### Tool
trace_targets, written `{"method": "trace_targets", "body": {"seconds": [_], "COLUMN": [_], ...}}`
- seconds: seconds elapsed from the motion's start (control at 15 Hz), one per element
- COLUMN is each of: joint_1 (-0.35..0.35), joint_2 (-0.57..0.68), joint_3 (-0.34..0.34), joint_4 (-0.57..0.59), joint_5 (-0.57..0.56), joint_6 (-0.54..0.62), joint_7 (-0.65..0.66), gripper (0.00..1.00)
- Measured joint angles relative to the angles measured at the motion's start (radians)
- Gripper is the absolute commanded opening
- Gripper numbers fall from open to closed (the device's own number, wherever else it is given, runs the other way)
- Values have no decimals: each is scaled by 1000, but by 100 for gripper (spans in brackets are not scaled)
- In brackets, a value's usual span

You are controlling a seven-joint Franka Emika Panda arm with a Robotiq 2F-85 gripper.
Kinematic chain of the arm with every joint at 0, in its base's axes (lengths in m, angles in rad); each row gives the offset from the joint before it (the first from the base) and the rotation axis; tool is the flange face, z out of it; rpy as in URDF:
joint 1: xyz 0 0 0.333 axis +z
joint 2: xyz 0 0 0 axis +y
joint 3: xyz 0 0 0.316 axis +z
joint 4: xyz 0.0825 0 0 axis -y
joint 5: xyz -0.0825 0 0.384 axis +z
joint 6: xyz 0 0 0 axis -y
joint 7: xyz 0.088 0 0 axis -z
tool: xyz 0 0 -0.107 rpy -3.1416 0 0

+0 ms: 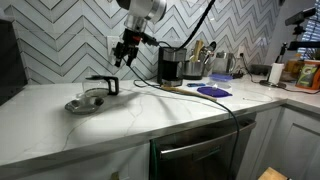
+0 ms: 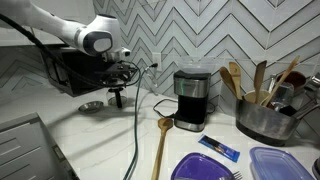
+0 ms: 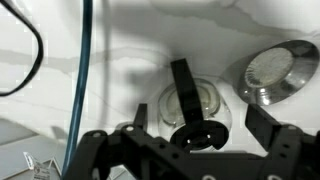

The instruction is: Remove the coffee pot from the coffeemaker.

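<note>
The coffee pot point(image 1: 96, 94), a clear glass carafe with a black handle, stands on the white counter beside a shallow metal bowl point(image 1: 77, 106), well apart from the black coffeemaker point(image 1: 170, 65). My gripper point(image 1: 124, 54) hangs open above the pot without touching it. In the wrist view the pot point(image 3: 210, 100) lies straight below between my spread fingers point(image 3: 200, 126), and the bowl point(image 3: 272, 75) sits beside it. In an exterior view the coffeemaker point(image 2: 190, 100) stands with an empty recess, while my gripper point(image 2: 119, 74) hovers over the pot point(image 2: 115, 97) and the bowl point(image 2: 92, 106).
A black cable point(image 1: 190, 92) trails across the counter. A wooden spoon point(image 2: 160, 140), a purple plate point(image 2: 205, 167) and a pot of utensils point(image 2: 262, 115) lie near the coffeemaker. A large black appliance point(image 1: 10, 60) stands at the counter's end. A dishwasher point(image 1: 200, 150) is below.
</note>
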Motion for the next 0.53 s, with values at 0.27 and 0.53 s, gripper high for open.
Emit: {"method": "trace_targets", "body": {"seconds": [0.27, 0.53], "joint_1": [-1, -11], "joint_2": [-121, -230], "joint_3": [-33, -89], "joint_4": [-25, -83], "joint_5": [-19, -72], "joint_6": [-166, -238], "joint_7": [191, 358], "gripper": [100, 100]}}
